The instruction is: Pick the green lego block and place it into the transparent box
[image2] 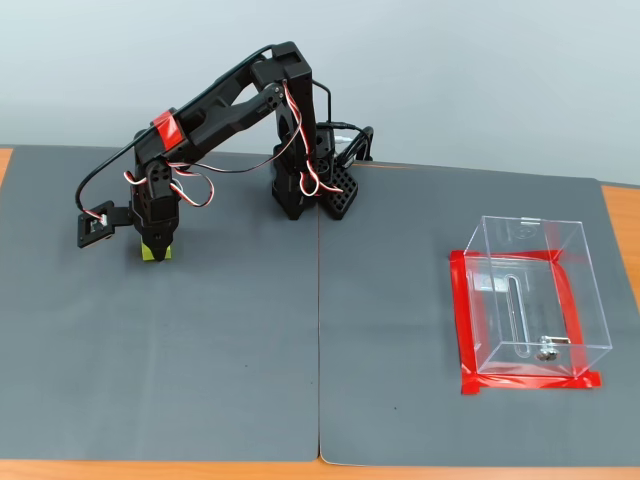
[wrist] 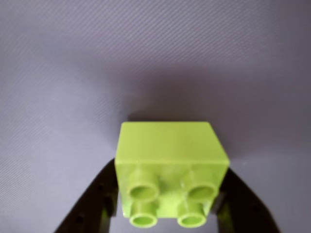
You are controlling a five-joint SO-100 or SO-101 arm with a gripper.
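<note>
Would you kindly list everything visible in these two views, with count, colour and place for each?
green lego block: one, lime green, between the pincer's fingers at the left of the fixed view, studs facing the wrist camera.
transparent box: one, clear, at the right of the fixed view, nothing visible inside.
red tape: a frame, red, around the box's foot.
metal piece: one, silvery, at the box's base by a slot.
grey mats: two, dark grey, side by side on the table.
table: one, orange-brown, showing at the edges.
arm: one, black with red tape, based at centre back, reaching left.
pincer: one, black, shut on the block.
</note>
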